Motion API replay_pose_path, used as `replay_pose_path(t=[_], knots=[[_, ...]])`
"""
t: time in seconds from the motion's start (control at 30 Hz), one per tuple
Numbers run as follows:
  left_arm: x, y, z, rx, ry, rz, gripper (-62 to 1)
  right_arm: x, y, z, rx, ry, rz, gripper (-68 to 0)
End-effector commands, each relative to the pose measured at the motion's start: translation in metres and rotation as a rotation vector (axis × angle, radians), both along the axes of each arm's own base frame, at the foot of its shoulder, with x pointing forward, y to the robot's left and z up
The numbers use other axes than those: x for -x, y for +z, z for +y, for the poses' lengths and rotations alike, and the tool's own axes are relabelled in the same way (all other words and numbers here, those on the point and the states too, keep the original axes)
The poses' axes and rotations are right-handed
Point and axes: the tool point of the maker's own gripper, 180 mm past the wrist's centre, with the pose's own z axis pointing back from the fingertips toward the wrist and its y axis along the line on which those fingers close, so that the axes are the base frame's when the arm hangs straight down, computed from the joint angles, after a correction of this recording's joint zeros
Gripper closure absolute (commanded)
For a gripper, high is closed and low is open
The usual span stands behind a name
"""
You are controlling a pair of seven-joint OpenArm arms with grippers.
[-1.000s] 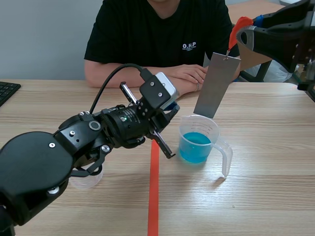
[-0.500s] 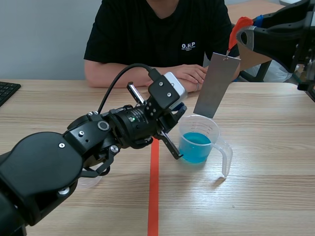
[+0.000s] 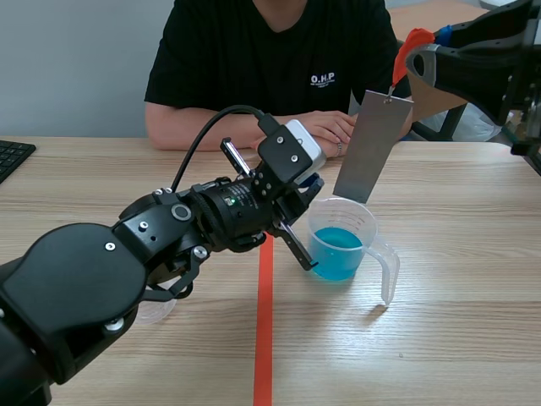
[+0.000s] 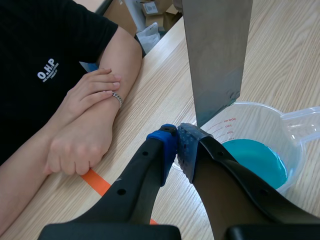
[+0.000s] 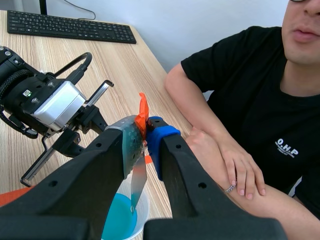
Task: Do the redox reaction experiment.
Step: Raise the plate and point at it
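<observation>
A: At centre right, over the cup (image 3: 365,222) of blue liquid (image 3: 336,249): metal strip (image 3: 370,148), pinched by its orange tag (image 5: 143,112) in the right gripper (image 5: 145,135). Dipping step, seemingly.

B: Left gripper (image 4: 176,145)?

A: Pressed together, empty, beside the cup's rim. Next: calls for lowering straight down.

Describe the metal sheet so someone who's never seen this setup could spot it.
On the wooden table, find the clear plastic measuring cup holding blue liquid. Over it hangs a flat grey metal sheet, dangling by an orange-red ribbon from the right gripper. Unlike the see-through cup, it is opaque and hangs in the air.
</observation>
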Motion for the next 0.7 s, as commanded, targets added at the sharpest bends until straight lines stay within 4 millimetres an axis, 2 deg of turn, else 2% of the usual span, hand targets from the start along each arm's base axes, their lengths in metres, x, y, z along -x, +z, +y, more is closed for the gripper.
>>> replay_pose_path(t=[0.0,0.4,0.67], knots=[[-0.004,0.014,-0.004,0.023,-0.006,-0.031,-4.0,0.0,0.017,-0.001,-0.021,0.011,-0.037,-1.7],[-0.003,0.016,-0.006,0.037,-0.017,-0.04,-4.0,0.0,0.017,-0.001,-0.021,0.011,-0.037,-1.7],[-0.002,0.005,-0.003,0.034,-0.017,-0.02,-4.0,0.0,0.017,-0.001,-0.021,0.011,-0.037,-1.7]])
